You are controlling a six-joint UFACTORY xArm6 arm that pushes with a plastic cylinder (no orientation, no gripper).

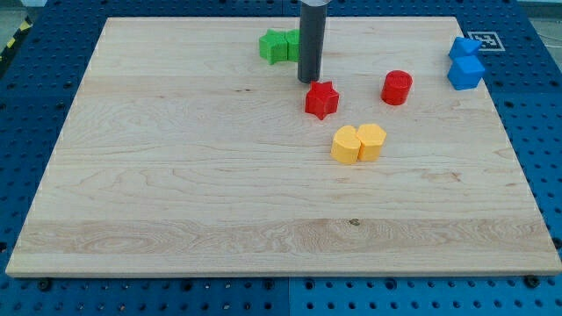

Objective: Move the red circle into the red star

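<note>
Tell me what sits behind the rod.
Green blocks lie behind the rod, toward the view's top; the rod hides their right part, so their shapes are unclear. My tip rests just above-left of the red star.

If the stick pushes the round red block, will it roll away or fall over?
Probably neither. The short red circle block stands on its flat end on the smooth wooden board, so it should slide. It looks squat, so tipping seems unlikely. Pushed off-centre, it may veer aside. My tip is beside the red star block.

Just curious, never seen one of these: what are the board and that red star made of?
The board looks like pale wood with an even matt finish: grain lines and glued strips show. The red star seems moulded or printed plastic, uniformly coloured and slightly glossy; I can't tell which.
</note>
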